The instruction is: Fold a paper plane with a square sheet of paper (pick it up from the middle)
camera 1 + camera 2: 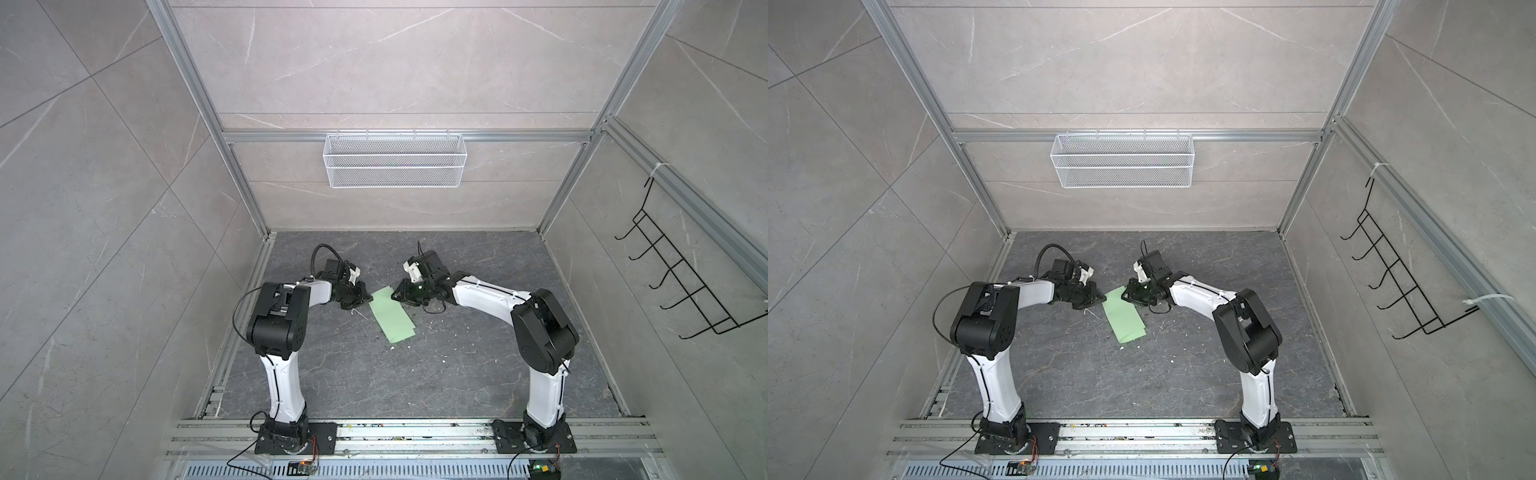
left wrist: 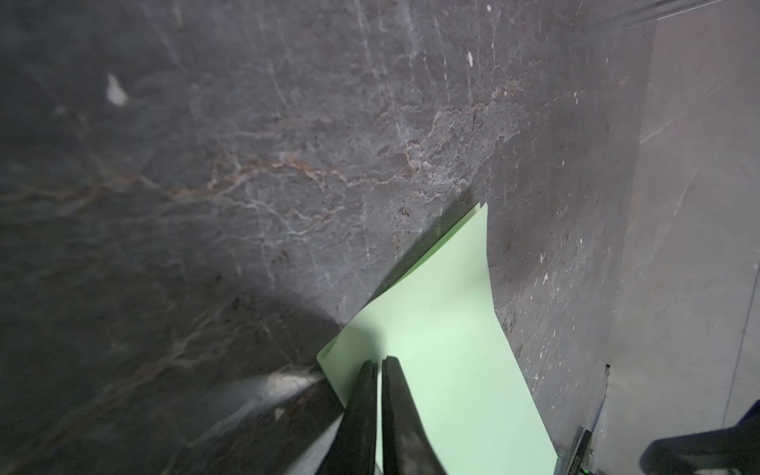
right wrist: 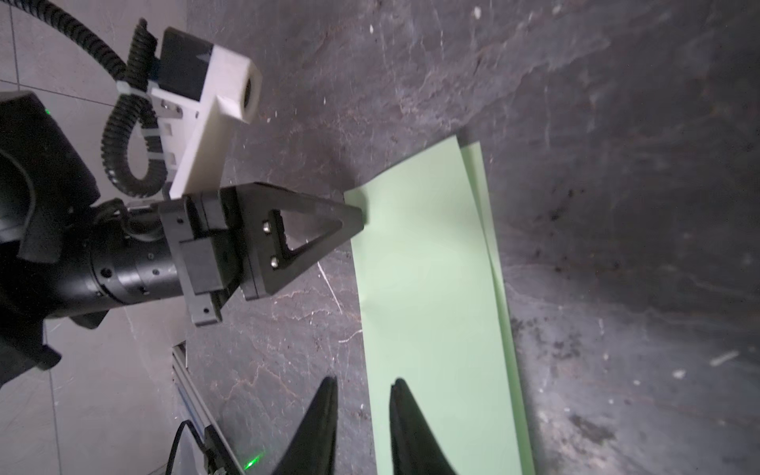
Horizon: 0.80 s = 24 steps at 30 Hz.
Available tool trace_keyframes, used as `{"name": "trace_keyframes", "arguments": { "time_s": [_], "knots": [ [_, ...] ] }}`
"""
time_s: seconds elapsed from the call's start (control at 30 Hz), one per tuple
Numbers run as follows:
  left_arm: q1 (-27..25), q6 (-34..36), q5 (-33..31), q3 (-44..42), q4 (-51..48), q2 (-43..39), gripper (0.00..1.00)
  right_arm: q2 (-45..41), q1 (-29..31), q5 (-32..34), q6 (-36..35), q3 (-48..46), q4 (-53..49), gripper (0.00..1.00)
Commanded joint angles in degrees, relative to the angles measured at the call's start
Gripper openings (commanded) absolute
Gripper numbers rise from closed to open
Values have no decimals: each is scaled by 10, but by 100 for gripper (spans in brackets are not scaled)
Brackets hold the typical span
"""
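Observation:
The square sheet of paper (image 1: 392,316) (image 1: 1124,318) is pale green and lies on the dark floor, folded double into a long strip. Its lower layer peeks out along one long edge (image 3: 427,288). No paper plane is in view. My left gripper (image 1: 368,298) (image 1: 1103,297) (image 2: 379,361) is shut, its tips resting on the strip near a far corner, as the right wrist view also shows (image 3: 360,214). My right gripper (image 1: 392,296) (image 1: 1122,296) (image 3: 364,384) is open at the same end, one finger over the paper and the other over bare floor, astride a long edge.
A white wire basket (image 1: 395,160) hangs on the back wall. A black hook rack (image 1: 681,282) sits on the right wall. Small white scraps (image 1: 440,322) dot the floor right of the paper. Aluminium rails (image 1: 415,436) carry both arm bases at the front.

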Motion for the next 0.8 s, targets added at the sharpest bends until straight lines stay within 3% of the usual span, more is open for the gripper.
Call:
{"name": "trace_keyframes", "arguments": {
  "time_s": [0.0,0.3,0.6,0.77],
  "knots": [
    [-18,35,-29,12,-54,5,12,21,-19,34,-48,17,-69,32],
    [-29,-16,-1,18,-26,-52,24,24,-62,-53,-78,-14,-56,45],
    [-29,-134,-57,-101,28,-160,45,46,-63,-105,-107,-9,-53,49],
    [-32,-177,-36,-143,65,-165,50,77,-63,-121,-126,17,-68,49]
  ]
}}
